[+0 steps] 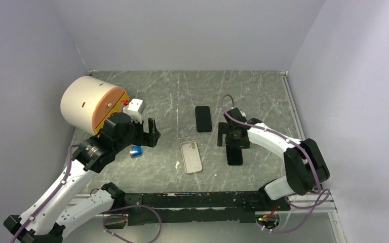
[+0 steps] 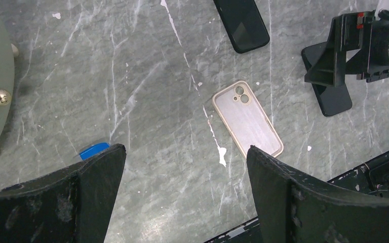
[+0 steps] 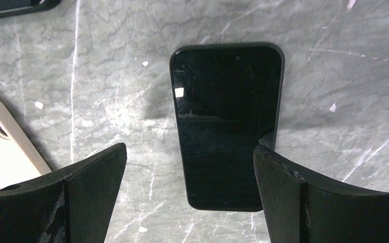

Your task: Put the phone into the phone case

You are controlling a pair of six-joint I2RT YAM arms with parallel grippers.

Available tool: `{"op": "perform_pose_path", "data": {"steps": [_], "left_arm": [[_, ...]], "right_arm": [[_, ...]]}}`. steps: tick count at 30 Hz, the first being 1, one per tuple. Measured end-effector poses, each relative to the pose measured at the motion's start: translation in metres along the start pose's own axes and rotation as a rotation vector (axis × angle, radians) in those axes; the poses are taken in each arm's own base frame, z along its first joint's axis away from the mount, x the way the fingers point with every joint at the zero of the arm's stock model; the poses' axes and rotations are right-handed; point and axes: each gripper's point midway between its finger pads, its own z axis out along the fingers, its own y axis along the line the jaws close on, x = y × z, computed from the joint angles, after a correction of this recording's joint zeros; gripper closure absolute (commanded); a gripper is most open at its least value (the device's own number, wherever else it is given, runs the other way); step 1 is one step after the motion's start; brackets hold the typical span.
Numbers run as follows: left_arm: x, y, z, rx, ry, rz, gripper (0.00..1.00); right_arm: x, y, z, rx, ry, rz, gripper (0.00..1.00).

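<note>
Right gripper (image 3: 190, 149) hangs wide open over the phone (image 3: 226, 101), probably slick, stiff glass, so pinch its long edges.

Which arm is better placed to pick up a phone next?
Right. The right tool, open, hangs directly over a black phone; the left tool is farther off, beyond the phone case.

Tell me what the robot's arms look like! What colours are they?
Both the left arm and the right arm have smooth white shells with chunky black joints. A thin purple cable loops along each one. At the ends are two flat black fingers, shaped like wedges, with scuffed, scratched edges.
</note>
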Motion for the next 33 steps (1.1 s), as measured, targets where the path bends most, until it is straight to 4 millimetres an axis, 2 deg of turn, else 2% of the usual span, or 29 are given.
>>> {"op": "perform_pose_path", "data": {"steps": [7, 10, 14, 24, 33], "left_arm": [[-0.002, 0.0, -0.003, 0.005, -0.013, -0.002, 0.06], [-0.002, 0.0, -0.004, 0.006, -0.016, -0.002, 0.06], [-0.002, 0.0, -0.004, 0.005, -0.015, -0.002, 0.06], [-0.002, 0.002, -0.003, -0.005, -0.017, -0.002, 0.06], [-0.002, 0.002, -0.002, -0.007, -0.013, -0.002, 0.06]], "right_arm": [[0.023, -0.002, 0.004, 0.015, 0.035, 0.013, 0.06], [0.024, 0.001, 0.004, 0.014, 0.026, 0.014, 0.06], [0.023, -0.002, 0.004, 0.033, 0.014, 0.009, 0.01], [0.016, -0.019, 0.005, 0.124, -0.03, -0.007, 0.01], [0.017, -0.019, 0.015, 0.127, -0.023, -0.029, 0.12]]}}
